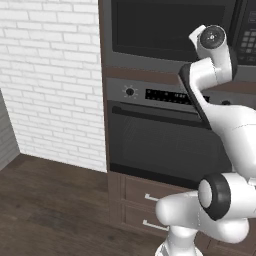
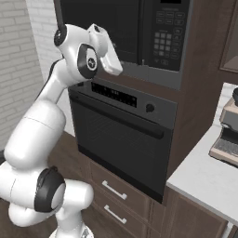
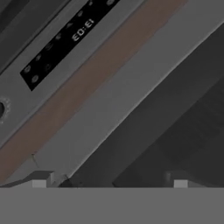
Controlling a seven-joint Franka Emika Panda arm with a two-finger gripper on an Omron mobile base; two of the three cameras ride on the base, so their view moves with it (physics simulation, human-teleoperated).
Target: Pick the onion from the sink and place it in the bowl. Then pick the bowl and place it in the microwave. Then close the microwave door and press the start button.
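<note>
Because the microwave door lies flush against the front of the microwave, it looks already shut, a judgement from the two base views. It is a stiff, flat black panel with slick glass, better pushed than gripped. What seems left is the start button, somewhere on the keypad that runs down the microwave's right edge. Its keys are too small to tell apart. A key like that is likely small, flat and firm, so it calls for a short press with one fingertip, not a pinch.

The gripper is spread wide and holds nothing; its two pale grey fingertips stand far apart at the bottom of the hand view. It hangs just in front of the microwave's lower edge, left of the keypad. Ahead of it the hand view shows the door glass, the microwave's grey bottom frame, a brown wood strip and the oven control panel.

Below sits the oven with its handle bar, then drawers. A pale counter at the right carries a coffee machine.
</note>
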